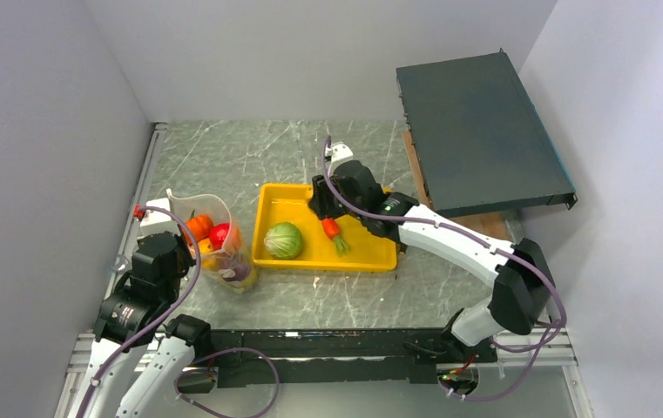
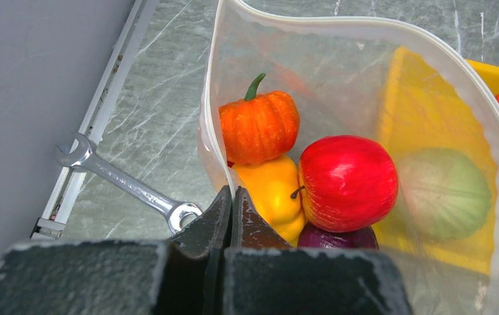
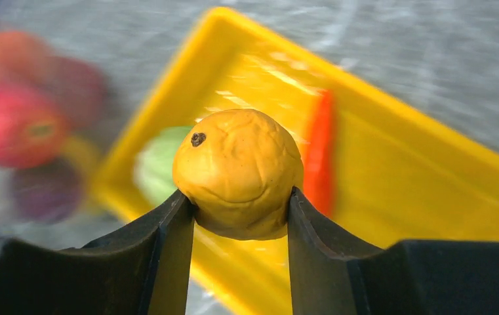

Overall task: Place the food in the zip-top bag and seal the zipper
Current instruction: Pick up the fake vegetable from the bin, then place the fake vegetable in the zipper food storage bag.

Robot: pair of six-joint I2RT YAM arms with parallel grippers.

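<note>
Reaching over the far side of the yellow tray (image 1: 367, 254), the right arm (image 1: 449, 233) is blocking its own fingertips in the top view, so nothing of its grasp is showing there. A green cabbage (image 1: 283, 240) and a carrot (image 1: 334, 233) are lying in the tray, apart from each other. Left of the tray, the zip-top bag (image 1: 210, 205) is standing open on the bench (image 1: 223, 157), its lower part crowded with colours that are hard to separate from here. A dark flat case (image 1: 480, 131) is sitting at the far right.

The left wrist view is showing the left gripper (image 2: 231, 209) pressed together on the bag's near rim, where the whitish zipper (image 2: 208, 131) is running. An orange pumpkin (image 2: 258, 126), a yellow pepper (image 2: 269, 190), a red apple (image 2: 347, 182) and a purple onion (image 2: 335, 237) are lying inside, the onion partly cut off by the gripper body. The cabbage and part of the tray are appearing only as a haze through the plastic. A wrench (image 2: 122, 180) is lying on the bench just left of the bag.

The right wrist view is showing the right gripper (image 3: 238, 198) clamped on 1 yellow piece (image 3: 238, 164), hanging above the tray. Everything behind it is dissolving into blur: the carrot is reading as an orange streak, the cabbage as a pale green patch, and the bag's contents as red and purple smudges at the left edge.
</note>
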